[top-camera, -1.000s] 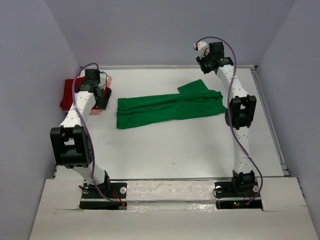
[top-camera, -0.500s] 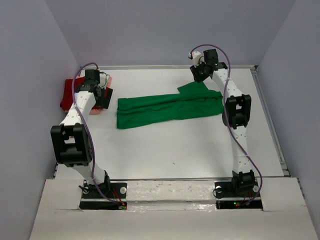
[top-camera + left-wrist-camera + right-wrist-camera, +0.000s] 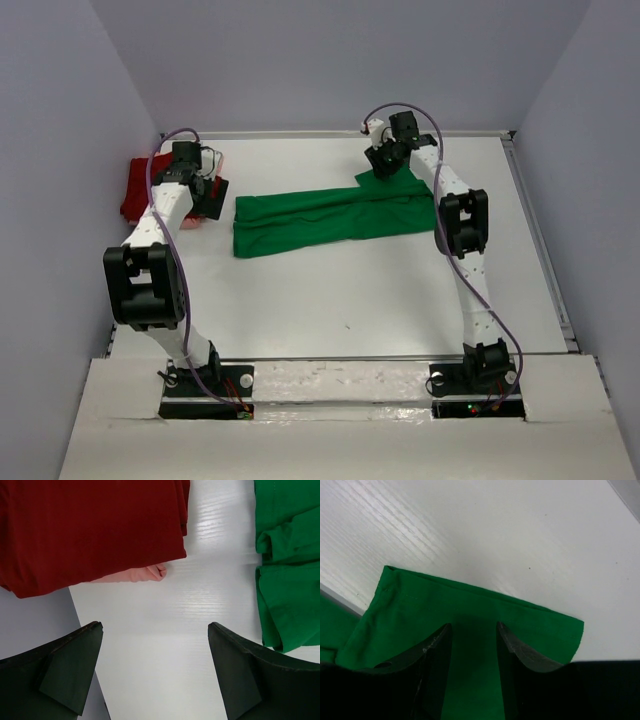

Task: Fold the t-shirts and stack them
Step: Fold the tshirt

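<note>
The bright green t-shirt lies stretched across the table's middle, folded into a long band, with one sleeve sticking out at the back right. My right gripper hovers just over that sleeve, jaws partly open, flat cloth showing between them. In the top view the right gripper is at the sleeve's far edge. The dark red t-shirt lies folded at the far left, with the pale pink t-shirt peeking out beneath it. My left gripper hangs wide open over bare table between the red and green shirts.
The white table is boxed in by grey walls on the left, back and right. The red shirt's stack sits against the left wall. Both arm bases stand at the near edge.
My right arm has swung left and down from near the back wall onto the green sleeve, and its jaws have widened. The left arm has sunk slightly; the shirts have not moved.
</note>
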Controlling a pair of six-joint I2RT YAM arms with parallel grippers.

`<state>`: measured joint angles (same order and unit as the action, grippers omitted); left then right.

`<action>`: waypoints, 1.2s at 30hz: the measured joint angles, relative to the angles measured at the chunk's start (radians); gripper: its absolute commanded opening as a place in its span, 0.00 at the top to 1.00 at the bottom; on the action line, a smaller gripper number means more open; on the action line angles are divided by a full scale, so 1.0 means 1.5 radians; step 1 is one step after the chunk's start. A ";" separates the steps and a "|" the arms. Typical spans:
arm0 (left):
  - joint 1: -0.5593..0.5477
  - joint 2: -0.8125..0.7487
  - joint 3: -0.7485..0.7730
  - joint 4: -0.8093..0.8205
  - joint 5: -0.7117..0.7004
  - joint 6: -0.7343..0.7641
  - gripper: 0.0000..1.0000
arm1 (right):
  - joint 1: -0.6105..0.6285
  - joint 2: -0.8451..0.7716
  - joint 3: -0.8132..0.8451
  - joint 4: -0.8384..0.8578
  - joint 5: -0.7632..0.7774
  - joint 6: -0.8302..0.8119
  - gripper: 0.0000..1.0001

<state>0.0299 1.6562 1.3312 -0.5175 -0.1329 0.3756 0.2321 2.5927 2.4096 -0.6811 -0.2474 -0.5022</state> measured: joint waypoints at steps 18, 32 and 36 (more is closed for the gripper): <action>0.000 -0.010 -0.019 0.002 0.012 0.000 0.01 | 0.004 0.021 0.012 0.008 0.035 -0.017 0.52; 0.000 -0.010 -0.019 -0.007 0.017 0.000 0.01 | 0.004 0.026 0.010 0.035 0.043 -0.021 0.75; 0.000 -0.010 -0.018 -0.011 0.018 0.000 0.01 | 0.004 0.026 -0.001 0.046 0.037 -0.026 0.86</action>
<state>0.0299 1.6417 1.3037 -0.5339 -0.1066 0.3752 0.2379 2.6320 2.4088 -0.6128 -0.1913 -0.5411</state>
